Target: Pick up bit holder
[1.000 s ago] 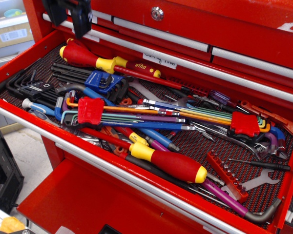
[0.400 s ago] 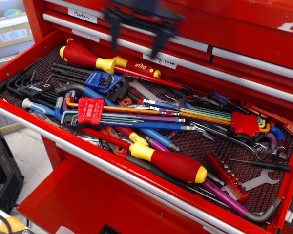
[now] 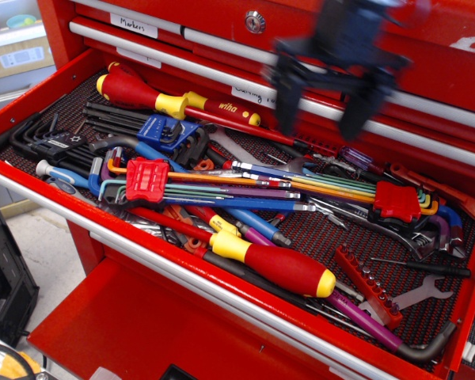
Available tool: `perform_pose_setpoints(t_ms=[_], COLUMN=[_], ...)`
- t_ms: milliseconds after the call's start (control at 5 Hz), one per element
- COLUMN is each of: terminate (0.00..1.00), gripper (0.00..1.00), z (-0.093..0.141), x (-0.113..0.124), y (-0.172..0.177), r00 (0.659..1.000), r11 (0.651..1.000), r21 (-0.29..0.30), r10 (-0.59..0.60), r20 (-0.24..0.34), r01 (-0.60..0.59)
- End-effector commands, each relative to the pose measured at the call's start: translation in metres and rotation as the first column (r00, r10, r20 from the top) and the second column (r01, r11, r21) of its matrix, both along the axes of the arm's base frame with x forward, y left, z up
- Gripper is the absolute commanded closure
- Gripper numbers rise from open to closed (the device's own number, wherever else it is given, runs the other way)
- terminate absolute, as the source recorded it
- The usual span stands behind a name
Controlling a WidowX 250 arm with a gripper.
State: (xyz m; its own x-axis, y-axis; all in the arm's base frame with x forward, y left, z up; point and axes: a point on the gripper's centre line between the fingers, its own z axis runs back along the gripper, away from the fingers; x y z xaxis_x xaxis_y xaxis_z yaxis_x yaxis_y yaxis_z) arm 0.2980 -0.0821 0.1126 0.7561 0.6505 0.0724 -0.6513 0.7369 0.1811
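The bit holder (image 3: 369, 286) is a narrow red strip with a row of small silver bits. It lies at the front right of the open red drawer (image 3: 182, 273), on the mesh liner, right of the big red-and-yellow screwdriver (image 3: 273, 265). My gripper (image 3: 321, 119) is black and blurred by motion. It hangs open and empty above the back of the drawer, well above and to the left of the bit holder. Its two fingers (image 3: 286, 107) point down with a wide gap between them.
Two red hex-key holders with coloured keys (image 3: 146, 179) (image 3: 397, 202) lie mid-drawer. A second red-and-yellow screwdriver (image 3: 166, 100) lies at the back left. A blue key holder (image 3: 165, 131), a purple hex key (image 3: 376, 324) and a small wrench (image 3: 418, 294) crowd around.
My gripper has swept from the upper left corner to the right along the back of the drawer and has come lower. The tools in the drawer have not moved.
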Motion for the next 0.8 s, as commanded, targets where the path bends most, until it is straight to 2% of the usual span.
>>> perform_pose_setpoints(t_ms=[0, 200, 600], terminate=[0.00, 0.00, 0.00], gripper=[0.00, 0.00, 0.00], z=[-0.020, -0.046, -0.085], x=[0.002, 0.003, 0.009], y=[-0.033, -0.042, -0.051], r00=[0.991, 0.988, 0.970], r11=[0.989, 0.992, 0.977], r21=[-0.121, -0.099, -0.145], r10=[0.093, 0.091, 0.178], r20=[0.091, 0.128, 0.166], r01=[-0.082, -0.078, -0.155])
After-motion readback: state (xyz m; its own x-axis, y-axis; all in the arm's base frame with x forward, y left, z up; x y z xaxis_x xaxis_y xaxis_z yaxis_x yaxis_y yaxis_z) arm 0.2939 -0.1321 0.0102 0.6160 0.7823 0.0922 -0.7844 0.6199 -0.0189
